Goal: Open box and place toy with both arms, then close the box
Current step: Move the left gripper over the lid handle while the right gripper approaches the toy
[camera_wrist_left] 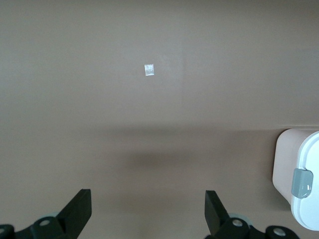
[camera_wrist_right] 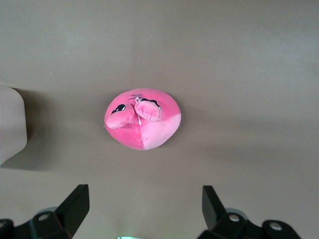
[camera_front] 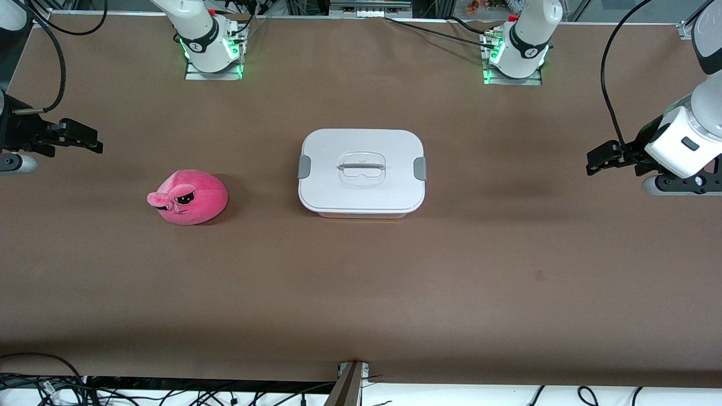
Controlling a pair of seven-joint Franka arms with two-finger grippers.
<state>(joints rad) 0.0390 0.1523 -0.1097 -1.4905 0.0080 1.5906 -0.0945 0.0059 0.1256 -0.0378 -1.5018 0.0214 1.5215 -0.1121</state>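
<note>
The box [camera_front: 361,172] stands mid-table, its white lid shut, with grey side clips and a clear handle; its white corner shows in the left wrist view [camera_wrist_left: 299,177]. The pink plush toy [camera_front: 189,197] lies on the table toward the right arm's end, apart from the box; it shows in the right wrist view [camera_wrist_right: 143,118]. My right gripper [camera_front: 84,141] is open and empty, up over the table at its own end, with the toy in its wrist view [camera_wrist_right: 144,199]. My left gripper [camera_front: 599,159] is open and empty over bare table at its end [camera_wrist_left: 148,201].
The brown table top [camera_front: 361,293] is bare around the box and toy. A small pale scrap [camera_wrist_left: 149,70] lies on the table near the left arm's end. Cables hang along the front edge [camera_front: 169,392] and at the arm bases.
</note>
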